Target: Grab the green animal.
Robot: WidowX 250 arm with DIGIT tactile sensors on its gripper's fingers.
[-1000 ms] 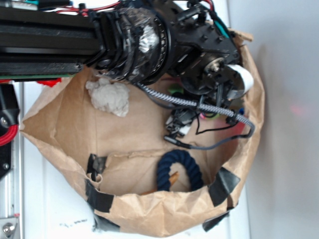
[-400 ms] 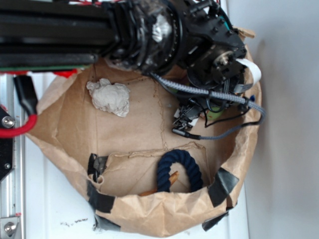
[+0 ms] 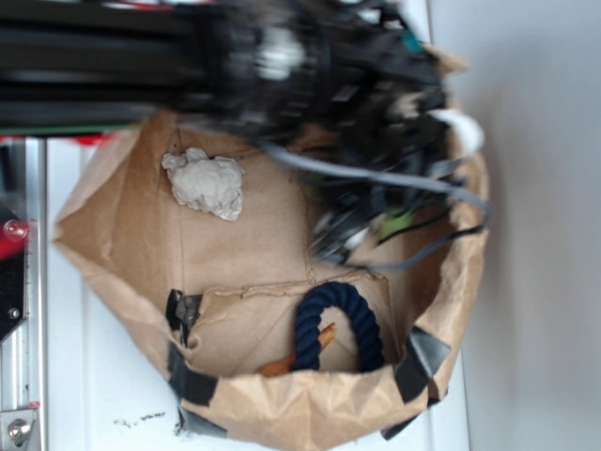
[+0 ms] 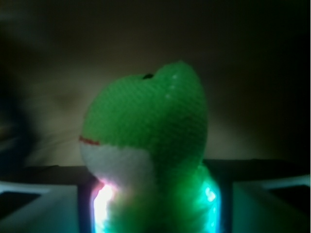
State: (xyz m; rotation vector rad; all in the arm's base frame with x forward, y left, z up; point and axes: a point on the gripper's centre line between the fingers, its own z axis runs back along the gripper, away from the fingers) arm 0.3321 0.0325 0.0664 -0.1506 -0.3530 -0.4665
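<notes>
- Gripper (image 4: 155, 204) first: in the wrist view two pale finger (image 4: 39, 204) blocks sit at the lower left and lower right, and the green animal (image 4: 150, 141) fills the gap between them; its base is lit brightly where it meets the inner edges of the blocks, so the fingers look closed against the toy, grasping it; in the exterior view the tool end is smeared by motion blur and the fingers cannot be made out
- robot arm (image 3: 113, 70): a black bar across the top of the exterior view, its wrist end blurred over the upper right of the bag; grey cables (image 3: 376, 178) loop below it
- brown paper bag (image 3: 122, 235): lies open on a white surface (image 3: 94, 376), its rim crumpled and patched with black tape (image 3: 192, 381); the other things lie inside it
- dark navy rope ring (image 3: 338, 324): stands as an arch near the lower rim, with an orange-brown stick (image 3: 324, 338) showing through it
- white lumpy wad (image 3: 207, 183): rests on the bag floor at upper left, well apart from the rope ring and from the toy
- green animal, exterior view: only a small lime-green patch (image 3: 399, 224) shows beneath the blurred wrist, at the right side of the bag; in the wrist view it is a fuzzy rounded head with a white lower patch and a thin red line at the left
</notes>
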